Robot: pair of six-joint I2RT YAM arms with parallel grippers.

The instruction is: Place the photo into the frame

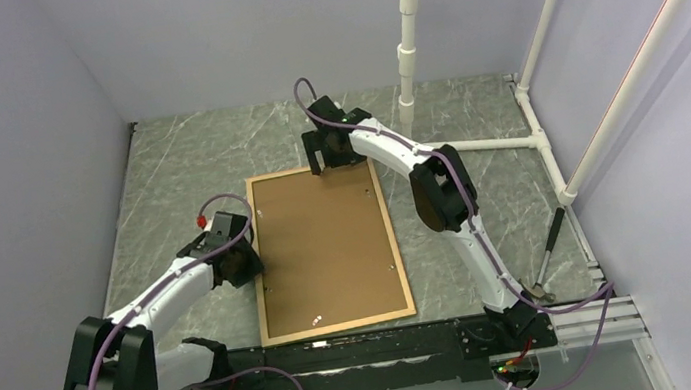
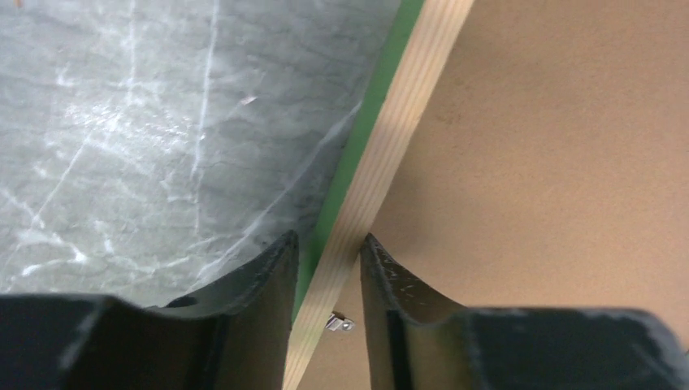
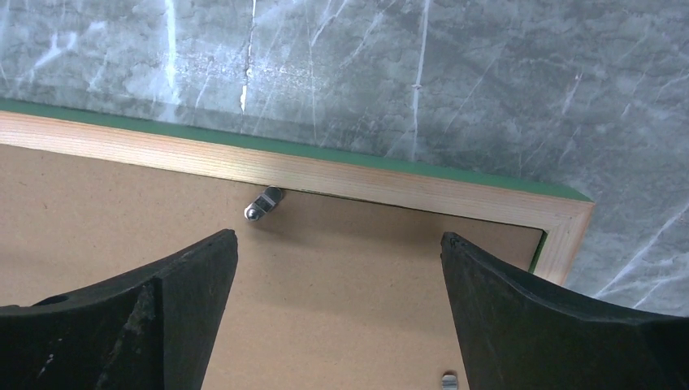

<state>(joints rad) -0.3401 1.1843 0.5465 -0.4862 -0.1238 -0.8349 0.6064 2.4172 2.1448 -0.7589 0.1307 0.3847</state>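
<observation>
The frame lies flat in the middle of the table, light wood face up, with its green edge showing in both wrist views. The brown backing board fills it. The photo is hidden. My left gripper is at the frame's left rail. In the left wrist view the gripper has its fingers closed on either side of the rail. My right gripper is open over the far end. In the right wrist view the gripper hovers over the board near the far rail.
Small metal turn clips sit on the rails' inner edges. A black-handled tool lies at the right of the marbled table. White pipes stand at the back right. Walls close in on both sides.
</observation>
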